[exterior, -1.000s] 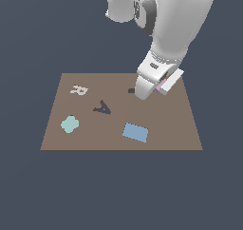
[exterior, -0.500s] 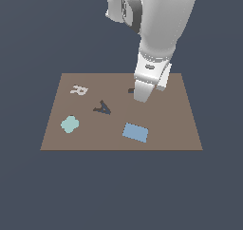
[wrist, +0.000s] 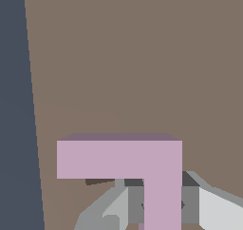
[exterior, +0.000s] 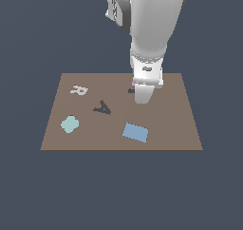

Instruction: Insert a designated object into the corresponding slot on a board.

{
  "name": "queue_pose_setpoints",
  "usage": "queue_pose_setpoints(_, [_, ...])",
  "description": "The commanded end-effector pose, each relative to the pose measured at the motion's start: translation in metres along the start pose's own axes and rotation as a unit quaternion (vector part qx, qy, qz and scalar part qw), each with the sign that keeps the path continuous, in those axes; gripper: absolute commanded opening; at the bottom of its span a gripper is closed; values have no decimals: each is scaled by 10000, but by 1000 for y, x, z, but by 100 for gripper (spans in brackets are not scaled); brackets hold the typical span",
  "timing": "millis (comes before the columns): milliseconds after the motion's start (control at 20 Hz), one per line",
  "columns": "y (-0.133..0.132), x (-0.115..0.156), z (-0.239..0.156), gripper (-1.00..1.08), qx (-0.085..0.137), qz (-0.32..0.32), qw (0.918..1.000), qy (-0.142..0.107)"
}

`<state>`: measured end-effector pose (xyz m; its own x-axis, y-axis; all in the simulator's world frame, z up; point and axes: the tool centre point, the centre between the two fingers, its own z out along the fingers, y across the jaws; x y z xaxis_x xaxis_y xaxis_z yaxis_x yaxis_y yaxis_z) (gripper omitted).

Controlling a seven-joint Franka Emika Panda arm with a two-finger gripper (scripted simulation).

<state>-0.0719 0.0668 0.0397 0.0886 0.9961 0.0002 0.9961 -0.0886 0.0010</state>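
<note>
A white letter R [exterior: 79,90] is seen lying flat toward the exterior view's left, at the far side of the brown surface. A dark letter A [exterior: 102,108] is placed nearer the middle, just beyond and to the right of a teal rounded blob [exterior: 70,124]. A blue rectangle [exterior: 135,132] is set flat and slightly skewed near the front edge, well apart from the blob. All four are kept separate, none touching. A plain dark grey-blue ground [exterior: 28,191] is spread all around.
</note>
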Motion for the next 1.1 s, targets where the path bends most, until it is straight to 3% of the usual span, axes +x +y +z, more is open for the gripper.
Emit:
queue_pose_setpoints(0, [2,-4,0,-100,-2,-259,9997,1])
queue_pose_setpoints(450, [7,-11,-1,-100,-1,-787,9969,1])
queue_pose_setpoints(1050, [8,-12,9,-100,0,-857,9963,1])
